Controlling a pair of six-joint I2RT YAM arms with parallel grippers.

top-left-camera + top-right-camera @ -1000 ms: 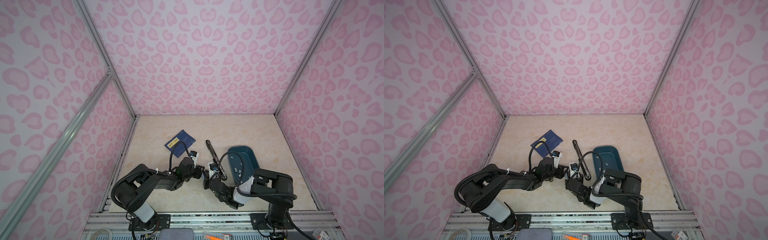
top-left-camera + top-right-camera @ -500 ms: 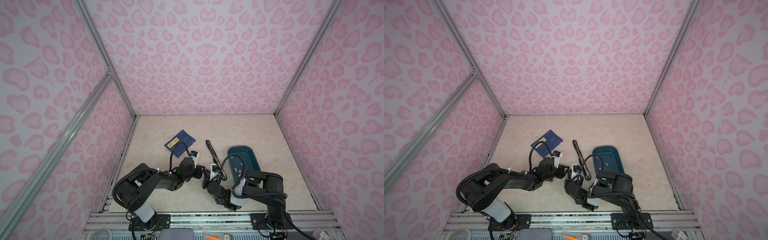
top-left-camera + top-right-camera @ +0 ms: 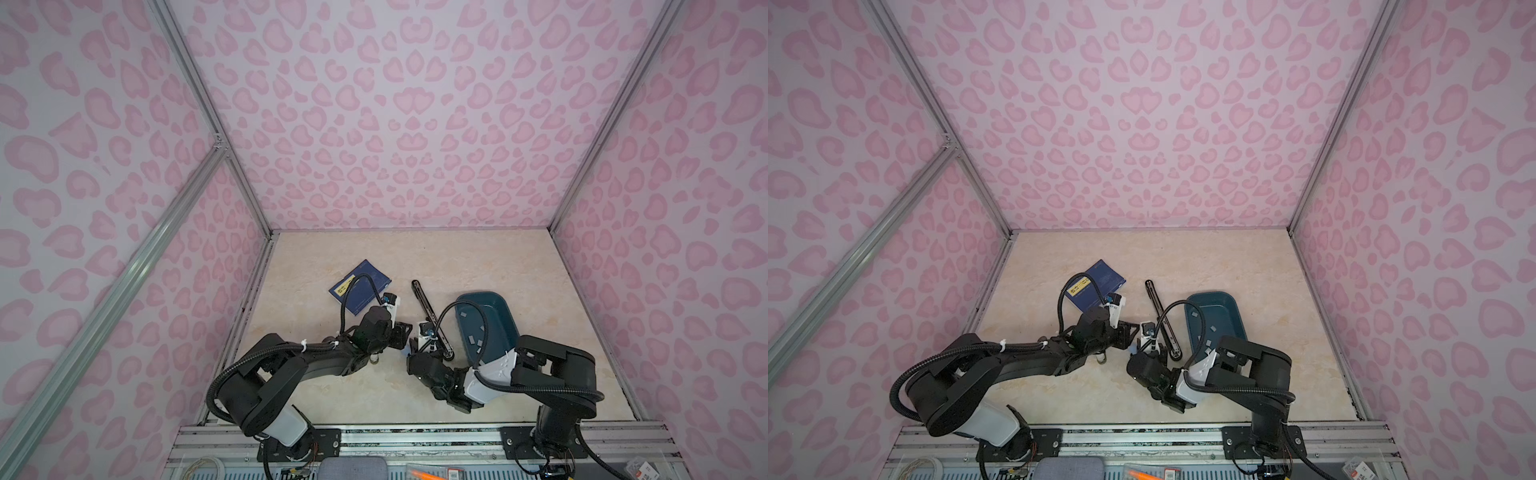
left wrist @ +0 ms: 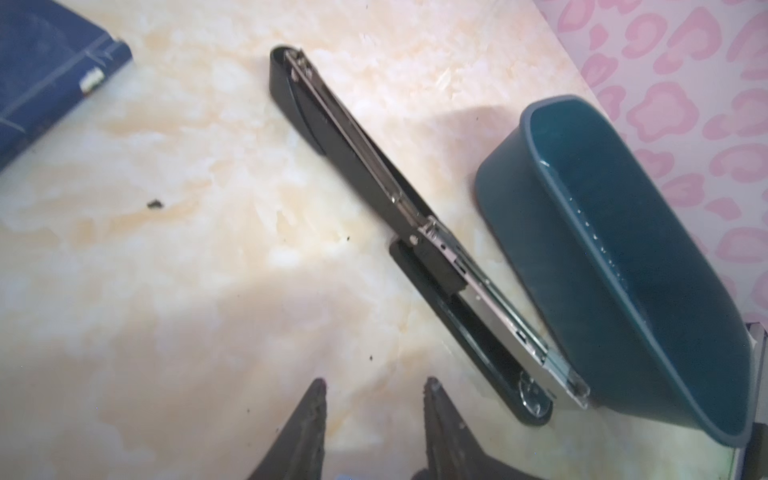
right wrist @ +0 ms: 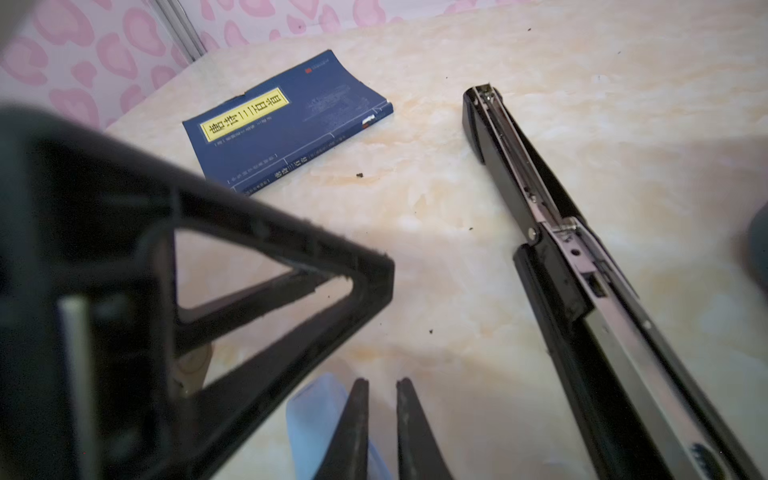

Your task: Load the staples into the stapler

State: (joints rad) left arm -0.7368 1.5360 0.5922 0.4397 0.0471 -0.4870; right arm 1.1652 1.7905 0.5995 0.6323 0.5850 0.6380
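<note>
The staples lay as little grey bits inside the blue-green tray, on the right side of the table. The stapler lay flat and folded open right beside the tray, with the blue book on its other side. The left gripper sat low near the stapler, its two fingers a little way apart with nothing between them. The right gripper was pinched almost closed, with only a thin slit, and nothing showed in it
</note>
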